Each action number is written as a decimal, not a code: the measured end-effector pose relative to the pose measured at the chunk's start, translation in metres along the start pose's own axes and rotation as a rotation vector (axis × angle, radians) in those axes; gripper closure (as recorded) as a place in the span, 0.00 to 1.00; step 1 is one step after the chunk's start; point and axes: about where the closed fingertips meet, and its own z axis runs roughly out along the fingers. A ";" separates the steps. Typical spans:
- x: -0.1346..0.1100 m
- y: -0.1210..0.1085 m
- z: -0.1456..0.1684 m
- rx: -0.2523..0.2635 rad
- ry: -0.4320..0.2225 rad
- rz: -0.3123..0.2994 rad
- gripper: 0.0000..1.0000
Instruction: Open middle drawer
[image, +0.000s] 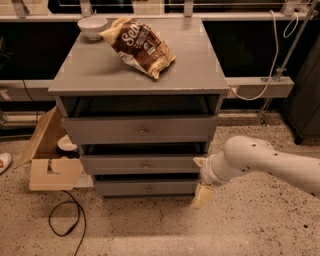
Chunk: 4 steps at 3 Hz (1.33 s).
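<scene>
Middle drawer (145, 163): second of three in the grey desk (100, 75), below the taller top drawer (140, 131).
Claw (201, 179): spread open, just beside that drawer's right end; contact unclear.
Desk top: chip bag (140, 46), white bowl (92, 26) at back left.

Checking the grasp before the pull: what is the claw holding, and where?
Nothing. The claw hangs open by the right end of the middle drawer, off its knob.
</scene>
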 end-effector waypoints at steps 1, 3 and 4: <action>-0.003 -0.011 0.024 0.023 0.059 -0.059 0.00; -0.001 -0.072 0.111 0.080 0.163 -0.216 0.00; -0.001 -0.093 0.134 0.072 0.136 -0.241 0.00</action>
